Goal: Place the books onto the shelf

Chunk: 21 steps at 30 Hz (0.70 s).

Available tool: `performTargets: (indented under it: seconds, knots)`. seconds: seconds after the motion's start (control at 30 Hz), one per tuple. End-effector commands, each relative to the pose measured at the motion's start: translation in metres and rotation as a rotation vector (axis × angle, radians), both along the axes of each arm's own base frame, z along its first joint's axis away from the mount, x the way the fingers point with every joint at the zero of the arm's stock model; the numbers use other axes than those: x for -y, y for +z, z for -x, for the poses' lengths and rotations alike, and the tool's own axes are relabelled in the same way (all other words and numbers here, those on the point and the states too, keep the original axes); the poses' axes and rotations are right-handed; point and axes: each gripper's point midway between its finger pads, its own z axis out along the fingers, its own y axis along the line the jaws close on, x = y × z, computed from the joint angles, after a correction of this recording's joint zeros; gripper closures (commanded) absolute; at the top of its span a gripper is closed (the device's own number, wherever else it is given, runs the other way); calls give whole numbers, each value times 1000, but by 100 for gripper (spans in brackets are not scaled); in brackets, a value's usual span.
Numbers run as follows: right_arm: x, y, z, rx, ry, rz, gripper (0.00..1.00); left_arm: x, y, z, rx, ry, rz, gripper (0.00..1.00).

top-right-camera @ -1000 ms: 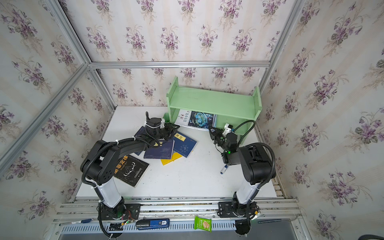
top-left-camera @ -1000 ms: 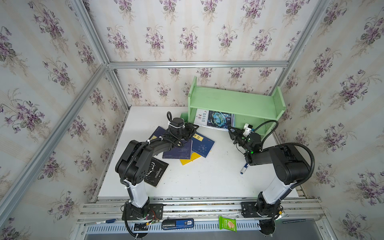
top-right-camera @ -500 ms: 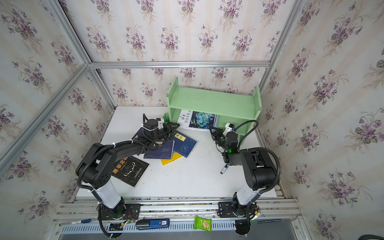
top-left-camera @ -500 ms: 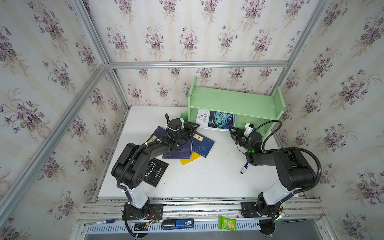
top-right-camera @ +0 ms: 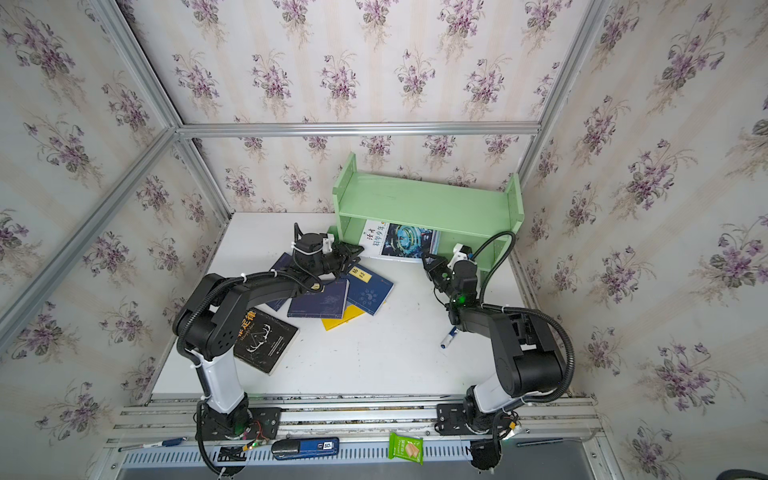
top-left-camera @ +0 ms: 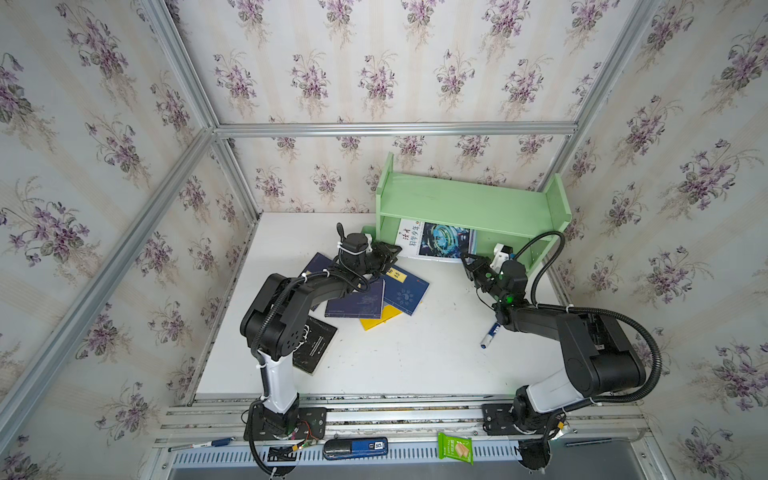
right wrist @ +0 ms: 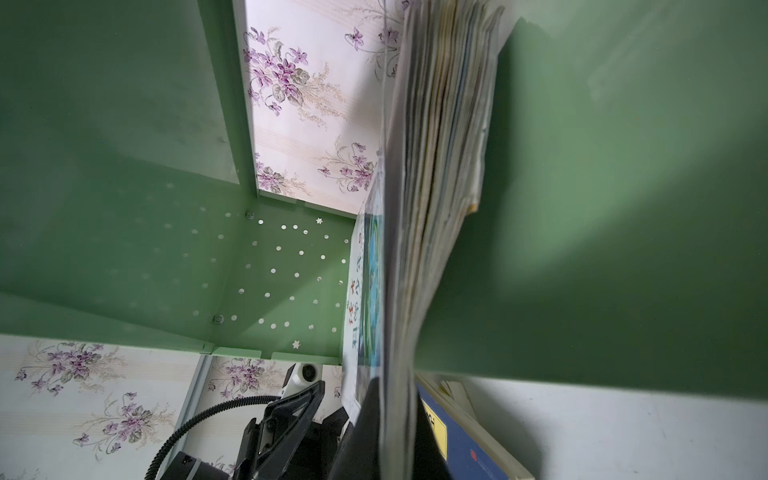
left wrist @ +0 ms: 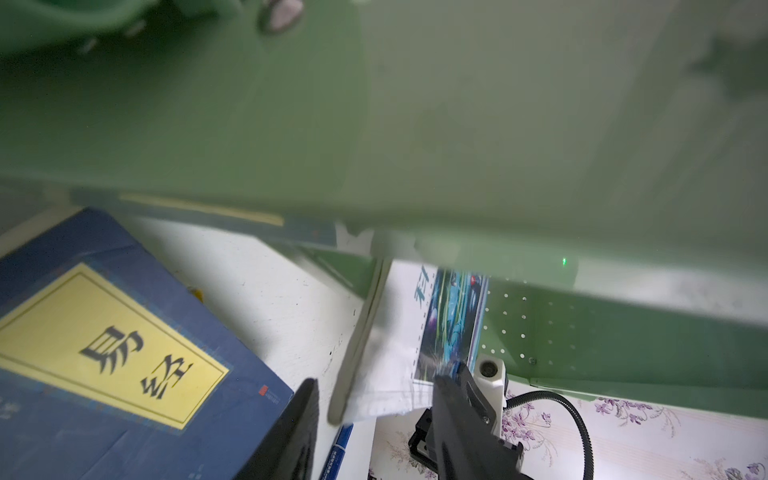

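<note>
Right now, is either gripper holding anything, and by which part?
The right gripper pinches the magazine by its front corner; the left gripper holds nothing.

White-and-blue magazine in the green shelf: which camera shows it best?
Both top views: the white-and-blue magazine shows most of its cover, in the pale green shelf's lower tier. Right wrist shows only its page edges; left wrist, a blurred strip.

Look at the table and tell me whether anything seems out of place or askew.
Yes. The sci-fi magazine pokes out of the lower tier of the green shelf, only partly in, its corner pinched in the right gripper. The navy books and yellow book lie in a crooked overlapping heap, and a marker pen lies loose.
</note>
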Motion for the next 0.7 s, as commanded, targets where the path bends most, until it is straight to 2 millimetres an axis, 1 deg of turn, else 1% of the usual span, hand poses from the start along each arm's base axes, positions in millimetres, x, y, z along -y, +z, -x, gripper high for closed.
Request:
performTargets:
  seconds: [0.0,0.03,0.07,0.1,0.13,0.17,0.3,0.43,0.6,0.67]
  knots:
    - [-2,15,-4,54,8,31,97,4,12,-3,24,-10,30,61]
    - [-2,17,-4,59,9,31,96,4,13,-4,30,-11,31,66]
    - [-3,11,-4,32,12,36,96,4,13,-5,34,-8,32,70]
    - [-3,12,-5,31,15,36,95,4,15,-5,37,-8,35,76]
    - [-3,12,-6,32,18,39,93,5,15,-5,40,-8,38,80]
    - [-4,12,-6,28,22,39,92,5,15,-5,41,-7,41,82]
    - [-8,14,-10,17,45,48,83,4,17,-7,58,5,46,87]
    - [-7,13,-7,-2,42,70,74,0,22,-13,83,32,38,91]
    - [-5,6,-4,-53,53,120,61,1,23,-21,88,41,43,94]
    - [0,5,-4,-67,42,119,60,0,22,-24,89,53,41,95]
